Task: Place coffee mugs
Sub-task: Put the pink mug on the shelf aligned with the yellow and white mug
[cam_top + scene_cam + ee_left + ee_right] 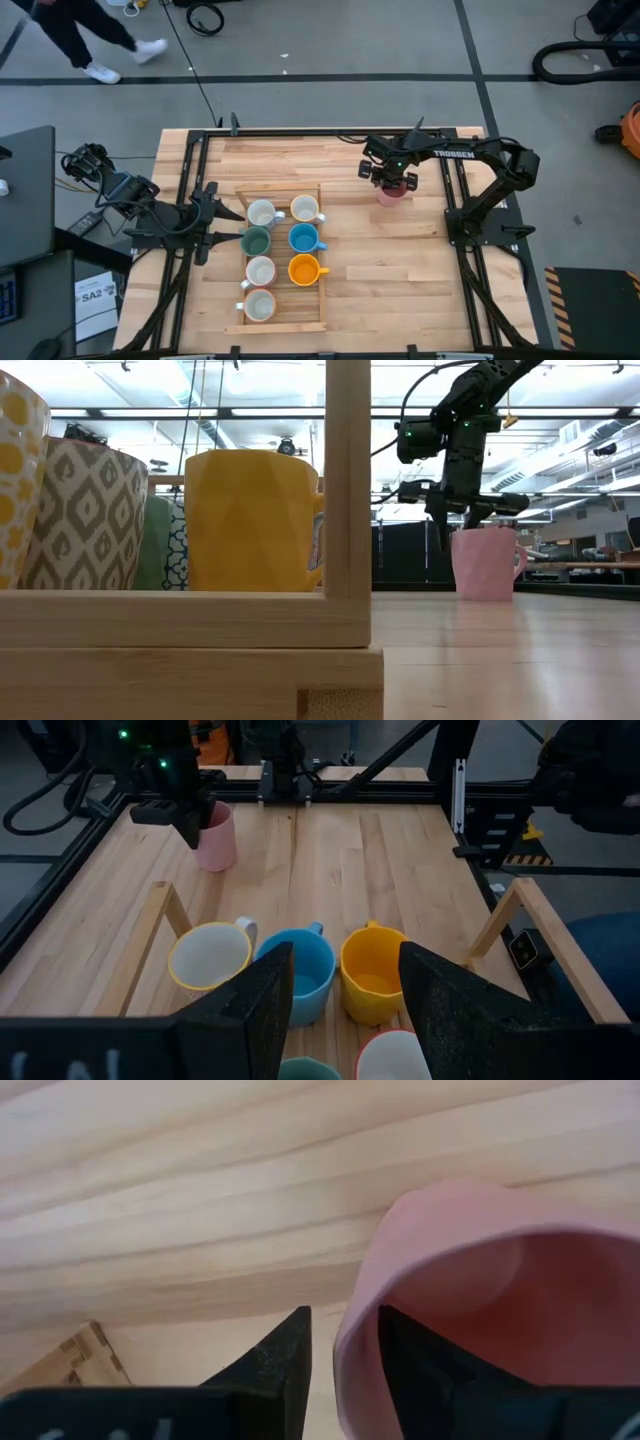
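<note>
High view: my right claw (pixel 391 181) straddles the pink ceramic mug's (pixel 390 194) rim, loosened, near the bench's (pixel 400 280) far right corner.

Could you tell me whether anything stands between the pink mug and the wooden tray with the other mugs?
Nothing visible does. The pink mug stands on bare table, apart from the tray, with the right gripper at its rim, one finger inside and one outside. The stretch of table between the mug and the tray's near rail shows only bare wood.
</note>
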### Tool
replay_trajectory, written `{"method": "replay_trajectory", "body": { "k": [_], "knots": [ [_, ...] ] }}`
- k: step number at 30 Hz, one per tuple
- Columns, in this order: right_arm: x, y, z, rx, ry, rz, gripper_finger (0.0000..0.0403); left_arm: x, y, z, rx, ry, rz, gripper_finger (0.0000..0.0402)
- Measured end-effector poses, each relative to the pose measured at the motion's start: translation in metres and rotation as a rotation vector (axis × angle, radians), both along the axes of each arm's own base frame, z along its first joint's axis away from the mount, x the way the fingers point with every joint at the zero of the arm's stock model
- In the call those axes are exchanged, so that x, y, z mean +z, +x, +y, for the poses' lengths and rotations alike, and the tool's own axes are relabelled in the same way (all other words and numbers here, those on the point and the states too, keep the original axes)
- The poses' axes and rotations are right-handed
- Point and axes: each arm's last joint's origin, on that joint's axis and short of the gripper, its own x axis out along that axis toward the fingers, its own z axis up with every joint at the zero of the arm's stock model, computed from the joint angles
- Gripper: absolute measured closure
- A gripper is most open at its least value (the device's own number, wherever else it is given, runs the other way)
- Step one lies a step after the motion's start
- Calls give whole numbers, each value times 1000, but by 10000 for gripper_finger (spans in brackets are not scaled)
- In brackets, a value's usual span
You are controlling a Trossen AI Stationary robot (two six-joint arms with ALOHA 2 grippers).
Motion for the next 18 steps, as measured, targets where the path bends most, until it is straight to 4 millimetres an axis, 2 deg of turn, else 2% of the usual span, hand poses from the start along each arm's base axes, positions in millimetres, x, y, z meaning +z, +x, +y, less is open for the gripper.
{"method": "replay_trajectory", "body": {
  "k": [9,18],
  "knots": [
    [9,-6,-2,35,7,-47,280,0,0,0,1,-3,0,214],
    [51,-33,3,15,-70,-170,279,0,0,0,1,-3,0,214]
  ]
}}
